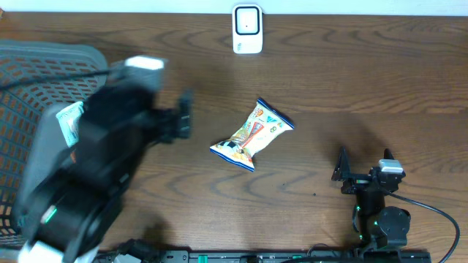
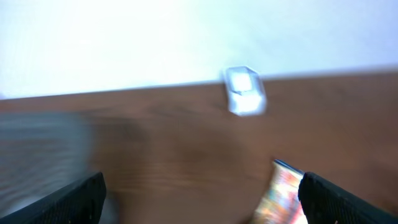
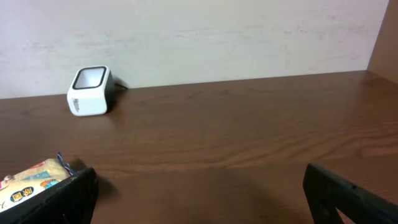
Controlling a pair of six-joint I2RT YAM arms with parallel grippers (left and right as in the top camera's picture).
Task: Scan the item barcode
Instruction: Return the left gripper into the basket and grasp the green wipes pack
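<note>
A colourful snack bag (image 1: 252, 135) lies flat in the middle of the wooden table. The white barcode scanner (image 1: 247, 29) stands at the far edge, by the wall. My left gripper (image 1: 184, 115) is blurred with motion just left of the bag. In the left wrist view it (image 2: 202, 199) is open and empty, with the bag (image 2: 283, 196) by its right finger and the scanner (image 2: 244, 91) beyond. My right gripper (image 1: 364, 164) rests at the near right, open and empty. Its wrist view (image 3: 199, 193) shows the bag (image 3: 28, 186) behind its left finger and the scanner (image 3: 90, 91) at the far left.
A grey mesh basket (image 1: 29, 80) fills the left side under my left arm, with a white and green packet (image 1: 69, 120) showing inside it. The wall runs along the table's far edge. A black cable trails from the right gripper's wrist.
</note>
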